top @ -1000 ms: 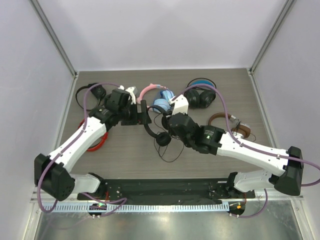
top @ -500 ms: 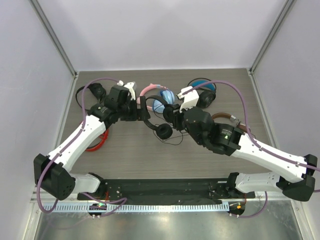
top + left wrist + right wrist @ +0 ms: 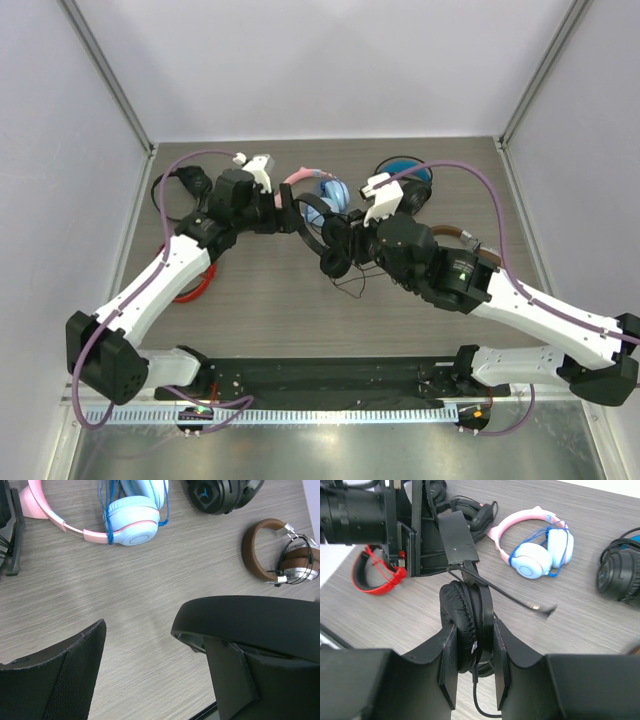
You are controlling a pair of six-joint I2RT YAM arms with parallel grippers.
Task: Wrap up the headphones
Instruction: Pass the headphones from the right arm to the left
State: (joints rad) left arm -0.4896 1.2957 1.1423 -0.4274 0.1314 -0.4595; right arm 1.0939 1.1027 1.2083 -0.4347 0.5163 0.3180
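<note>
The right gripper (image 3: 472, 645) is clamping one padded earcup (image 3: 457, 612) of the black headphones (image 3: 332, 262), which are being held between the two arms over mid-table. The right wrist view is showing the thin headband (image 3: 477, 585) running up to one finger of the left gripper (image 3: 287, 213), a contact the overhead view is not resolving. The left wrist view is showing its fingers standing apart with a black band lying across one, so its grip cannot be confirmed. The cable (image 3: 352, 287) is looping below the earcup, and its plug (image 3: 540, 608) is showing only in the right wrist view. Pink-and-blue headphones (image 3: 127, 515), a brown pair (image 3: 272, 550) and a red pair (image 3: 375, 572) are lying on the table (image 3: 165, 585).
</note>
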